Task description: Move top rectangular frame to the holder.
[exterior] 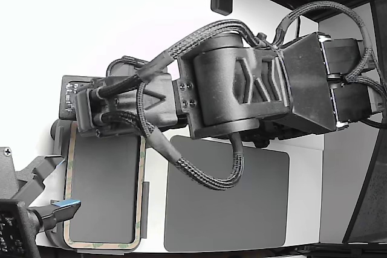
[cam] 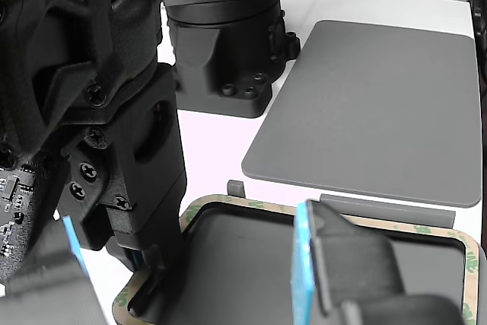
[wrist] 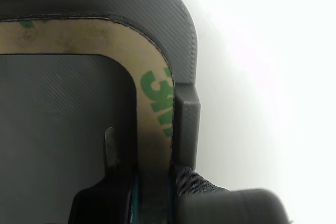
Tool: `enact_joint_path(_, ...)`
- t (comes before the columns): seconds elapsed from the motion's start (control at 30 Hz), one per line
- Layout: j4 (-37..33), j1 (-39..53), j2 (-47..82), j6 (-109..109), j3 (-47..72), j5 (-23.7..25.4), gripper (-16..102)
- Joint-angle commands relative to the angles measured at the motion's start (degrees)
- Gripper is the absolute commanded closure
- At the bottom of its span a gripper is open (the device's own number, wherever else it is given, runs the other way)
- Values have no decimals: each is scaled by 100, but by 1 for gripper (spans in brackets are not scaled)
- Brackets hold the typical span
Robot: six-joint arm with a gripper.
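The gripper pinches the frame's thin, floppy-looking rail, already lying in the holder.

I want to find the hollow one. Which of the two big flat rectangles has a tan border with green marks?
The tan frame under the hand, on the exterior view's left. The grey mat beside it is plain solid grey.

You can read one mark only: green "3M" lettering on the tan frame, right of centre in the wrist view (turned sideways). Nothing else is legible.
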Motion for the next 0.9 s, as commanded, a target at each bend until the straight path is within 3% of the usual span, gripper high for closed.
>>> enact_joint_path(0.0,53,-70,97,-62,-141,-18,96)
enact_joint_path(0.73,53,-70,9,-18,-220,9,96)
enact_joint_path(0.87,53,-70,9,-35,-255,9,91)
